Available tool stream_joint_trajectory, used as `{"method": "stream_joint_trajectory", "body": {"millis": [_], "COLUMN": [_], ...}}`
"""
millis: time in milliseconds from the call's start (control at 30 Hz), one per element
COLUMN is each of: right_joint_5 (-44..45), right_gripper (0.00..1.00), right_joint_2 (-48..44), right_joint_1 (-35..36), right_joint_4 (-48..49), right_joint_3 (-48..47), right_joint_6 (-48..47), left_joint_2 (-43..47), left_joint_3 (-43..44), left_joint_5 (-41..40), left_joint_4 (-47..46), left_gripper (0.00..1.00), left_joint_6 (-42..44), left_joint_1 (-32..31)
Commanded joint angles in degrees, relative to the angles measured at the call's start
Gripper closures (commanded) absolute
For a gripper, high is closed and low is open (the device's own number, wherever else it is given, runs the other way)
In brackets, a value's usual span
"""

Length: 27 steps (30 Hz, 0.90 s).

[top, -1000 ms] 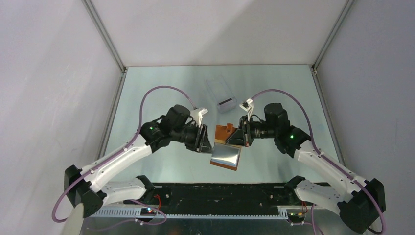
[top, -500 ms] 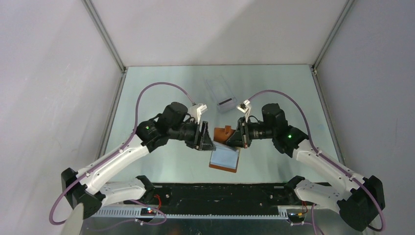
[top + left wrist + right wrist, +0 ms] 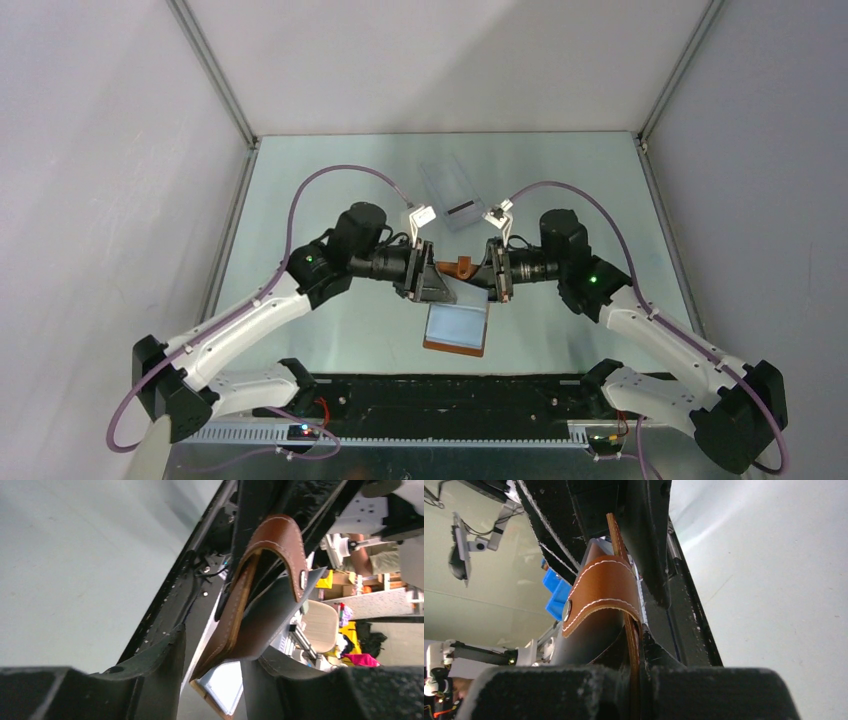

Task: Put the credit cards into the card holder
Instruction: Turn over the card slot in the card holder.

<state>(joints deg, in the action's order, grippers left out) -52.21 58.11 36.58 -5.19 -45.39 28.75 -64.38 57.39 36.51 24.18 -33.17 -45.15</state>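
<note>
The left gripper [image 3: 432,284] straddles the card holder [image 3: 457,327], with a finger on either side of the brown leather. Whether the fingers press the leather I cannot tell. The card holder hangs open between both grippers, pale inner pocket facing up. The right gripper [image 3: 496,279] pinches the card holder's upper leather edge. The credit cards [image 3: 461,210] lie in the clear plastic box beyond the card holder.

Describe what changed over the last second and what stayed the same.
The left gripper moved right toward the right gripper; the wallet between them swung straighter. The right gripper kept its grip; the cards at the back stayed put.
</note>
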Motion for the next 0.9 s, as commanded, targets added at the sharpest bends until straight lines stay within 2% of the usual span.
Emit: {"method": "stream_joint_trajectory", "body": {"millis": [0, 67, 167, 233, 267, 300, 400, 533, 633, 733, 867], "right_joint_5": [-3.4, -3.4, -2.4, -1.3, 0.1, 1.1, 9.6, 14.0, 12.4, 8.1, 3.8], "right_gripper": [1.0, 1.0, 0.97, 0.87, 0.76, 0.71, 0.39, 0.12, 0.02, 0.01, 0.01], "right_joint_2": [-1.5, -1.6, -2.0, -2.7, -3.0, -3.8, -6.4, -11.8, -13.9, -14.6, -13.9], "right_joint_1": [-0.6, -1.2, -2.2, -3.1, -3.4, -4.1, -6.1, -11.5, -14.0, -15.3, -14.5], "right_joint_4": [7.1, 9.2, 11.1, 11.2, 10.9, 10.5, 6.2, -1.4, -4.3, -6.2, -1.6], "right_joint_3": [-2.1, -2.1, -2.1, -2.1, -2.1, -2.0, -2.0, -2.0, -2.0, -2.0, 0.2], "right_joint_6": [4.3, 5.9, 7.7, 8.4, 8.7, 8.8, 9.5, 8.0, 5.7, 4.6, 6.5], "left_joint_2": [2.1, 1.8, 1.7, 2.1, 2.5, 2.7, 3.8, 5.3, 5.9, 6.0, 5.3], "left_joint_3": [-0.9, -1.2, -2.1, -2.7, -2.9, -3.2, -3.9, -4.9, -5.2, -4.2, -2.3], "left_joint_5": [6.8, 8.6, 8.5, 7.8, 7.0, 6.5, 3.9, 0.7, 0.4, 1.5, 5.0], "left_joint_4": [-8.5, -8.8, -8.9, -9.0, -9.0, -9.1, -9.0, -9.0, -9.5, -10.3, -11.6], "left_gripper": [0.54, 0.66, 0.95, 0.99, 1.0, 1.0, 1.0, 1.0, 1.0, 1.0, 1.0], "left_joint_6": [-2.6, -2.9, -3.3, -3.5, -3.5, -3.8, -4.6, -7.9, -9.8, -10.9, -11.0], "left_joint_1": [-0.3, -0.2, -0.2, -0.2, -0.2, -0.1, 0.5, 2.9, 4.9, 5.8, 5.9]}}
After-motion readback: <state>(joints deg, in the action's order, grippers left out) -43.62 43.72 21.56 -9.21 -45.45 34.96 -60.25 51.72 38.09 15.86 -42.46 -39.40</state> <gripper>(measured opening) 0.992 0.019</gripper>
